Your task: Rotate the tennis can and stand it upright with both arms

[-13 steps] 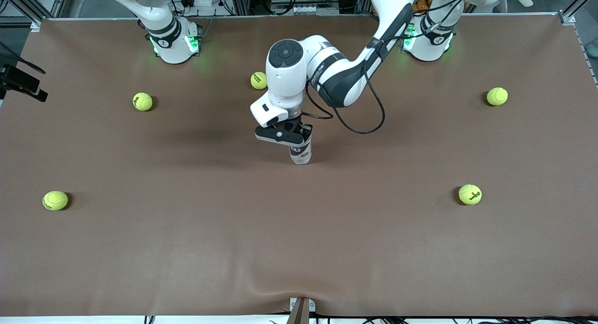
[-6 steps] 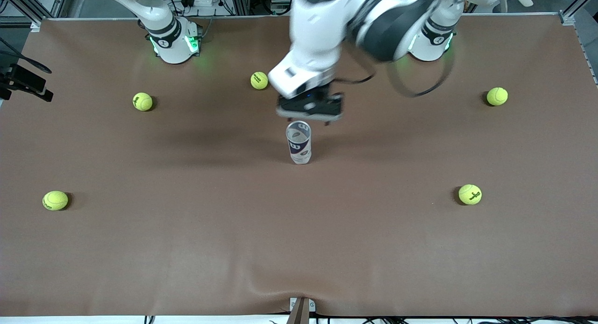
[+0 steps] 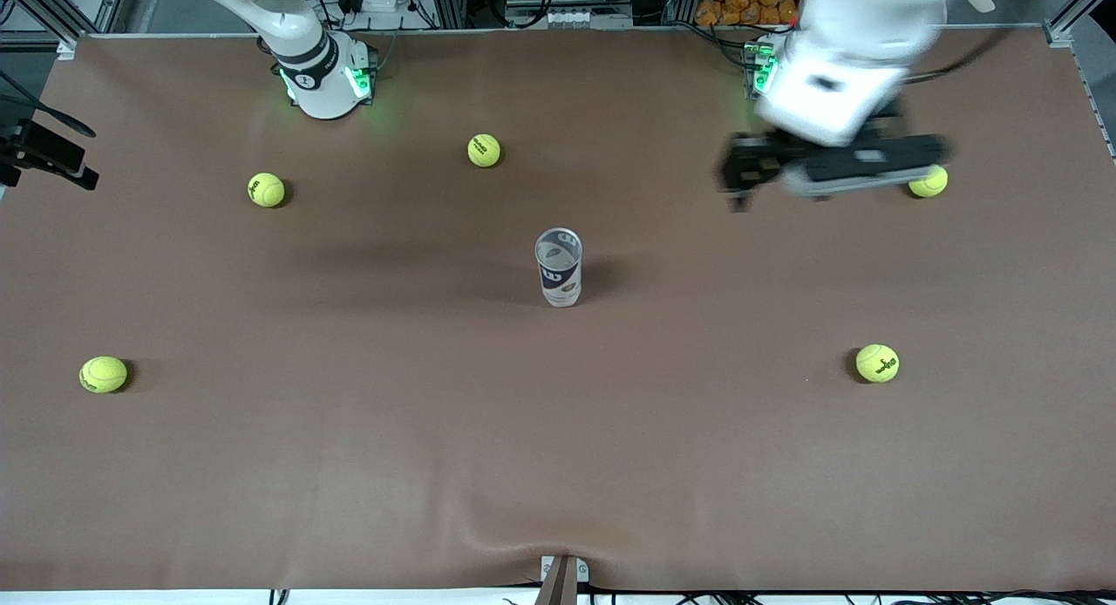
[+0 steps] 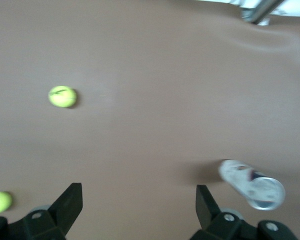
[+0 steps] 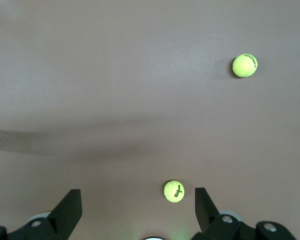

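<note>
Standing upright mid-table, the tennis can (image 3: 558, 267) looks finished, nothing gripping it. The left gripper (image 3: 833, 165) hangs empty, fingers spread, over its end of the table. The right gripper (image 5: 135, 215) waits, spread too.

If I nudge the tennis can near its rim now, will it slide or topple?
Likely topple: the tennis can stands upright, tall and slim on a small base. It looks clear and empty inside, so probably light and easily knocked. Once down it would likely roll, being a round cylinder on the flat table. Neither the open left gripper nor the right gripper steadies it.
</note>
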`<action>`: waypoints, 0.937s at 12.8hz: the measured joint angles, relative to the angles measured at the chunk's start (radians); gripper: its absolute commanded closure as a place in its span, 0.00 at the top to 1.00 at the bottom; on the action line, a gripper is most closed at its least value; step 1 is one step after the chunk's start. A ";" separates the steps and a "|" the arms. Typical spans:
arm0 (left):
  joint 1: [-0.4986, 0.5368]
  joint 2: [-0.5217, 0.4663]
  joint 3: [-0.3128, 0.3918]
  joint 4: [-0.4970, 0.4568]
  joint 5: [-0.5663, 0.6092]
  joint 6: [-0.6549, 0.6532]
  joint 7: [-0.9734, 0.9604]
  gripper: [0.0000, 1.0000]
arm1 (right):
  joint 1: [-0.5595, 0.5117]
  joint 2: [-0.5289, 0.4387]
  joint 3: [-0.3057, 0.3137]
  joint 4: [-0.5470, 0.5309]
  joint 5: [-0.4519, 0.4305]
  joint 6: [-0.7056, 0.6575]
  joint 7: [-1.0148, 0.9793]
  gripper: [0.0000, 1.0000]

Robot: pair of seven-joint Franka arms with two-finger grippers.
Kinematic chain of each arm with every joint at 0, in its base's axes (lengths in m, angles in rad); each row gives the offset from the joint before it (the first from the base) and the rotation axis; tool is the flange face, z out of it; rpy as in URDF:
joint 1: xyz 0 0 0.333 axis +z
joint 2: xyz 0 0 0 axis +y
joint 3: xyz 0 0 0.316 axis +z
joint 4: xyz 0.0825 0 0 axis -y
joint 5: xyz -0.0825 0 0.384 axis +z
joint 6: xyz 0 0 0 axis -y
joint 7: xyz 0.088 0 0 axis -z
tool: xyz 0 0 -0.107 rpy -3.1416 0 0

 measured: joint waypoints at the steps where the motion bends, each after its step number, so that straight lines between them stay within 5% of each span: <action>1: 0.057 -0.017 0.001 -0.002 -0.001 -0.038 0.078 1.00 | 0.000 0.000 0.000 0.000 0.000 -0.001 0.000 1.00; 6: 0.298 -0.100 0.002 -0.126 -0.087 -0.063 0.268 1.00 | 0.000 0.000 -0.001 -0.001 0.000 -0.001 0.000 1.00; 12: 0.373 -0.163 0.002 -0.223 -0.095 -0.025 0.338 1.00 | 0.000 0.000 -0.004 0.000 -0.001 -0.001 0.001 1.00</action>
